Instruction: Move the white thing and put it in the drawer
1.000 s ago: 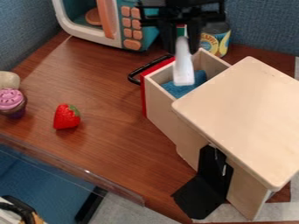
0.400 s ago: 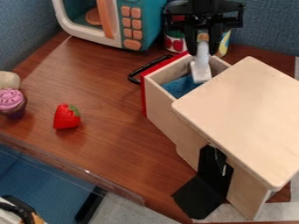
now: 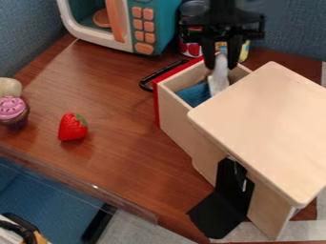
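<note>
Camera view: pincer [image 3: 221,65] holds white thing [image 3: 219,80]; it hangs straight below, long axis near upright, low end at drawer [image 3: 173,112] mouth (box top [image 3: 267,128] tight beside), toward counter's [image 3: 115,114] far edge. Next: lower, release.

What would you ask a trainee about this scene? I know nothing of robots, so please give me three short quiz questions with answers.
1. True or false: the toy strawberry lies on the brown tabletop.

2. Multiple choice: what colour is the icing on the toy cupcake?
a) yellow
b) pink
c) green

3. Fill in the blank: below the gripper, the white thing is at the opening of the wooden ____ with the red front.

Key: 1. True. 2. b. 3. drawer.
</note>
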Motion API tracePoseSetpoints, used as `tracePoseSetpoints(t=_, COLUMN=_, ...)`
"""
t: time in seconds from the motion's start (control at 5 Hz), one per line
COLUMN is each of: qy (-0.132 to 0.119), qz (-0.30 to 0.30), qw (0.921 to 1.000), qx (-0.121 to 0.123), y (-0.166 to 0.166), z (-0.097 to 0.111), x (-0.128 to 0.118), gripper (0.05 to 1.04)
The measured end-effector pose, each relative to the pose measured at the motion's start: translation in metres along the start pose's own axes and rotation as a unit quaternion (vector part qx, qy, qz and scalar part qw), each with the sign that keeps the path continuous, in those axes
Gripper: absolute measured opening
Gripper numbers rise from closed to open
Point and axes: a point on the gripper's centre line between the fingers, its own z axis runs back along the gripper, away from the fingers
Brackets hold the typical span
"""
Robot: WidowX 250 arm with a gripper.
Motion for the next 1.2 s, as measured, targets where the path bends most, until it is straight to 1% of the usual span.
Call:
tracePoseSetpoints(t=0.2, qy=0.009, qz=-0.001, qw=0.9999, qx=0.005, y=0.005, z=-0.009, x=-0.006, gripper=0.354)
tracePoseSetpoints(t=0.4, qy=0.008, qz=0.004, qw=0.9999, qx=0.011, y=0.011, z=-0.018, x=-0.012, gripper=0.395)
tracePoseSetpoints(t=0.6, qy=0.006, qz=0.009, qw=0.9998, qx=0.018, y=0.016, z=-0.019, x=-0.015, gripper=0.727)
tracePoseSetpoints(t=0.8, qy=-0.006, qz=0.005, qw=0.9999, qx=0.007, y=0.018, z=-0.003, x=-0.016, gripper=0.983)
tracePoseSetpoints(t=1.0, qy=-0.026, qz=0.03, qw=0.999, qx=-0.022, y=0.03, z=0.028, x=-0.01, gripper=1.003)
tracePoseSetpoints(t=1.2, qy=-0.043, qz=0.038, qw=0.9965, qx=-0.062, y=0.043, z=0.06, x=-0.004, gripper=0.999)
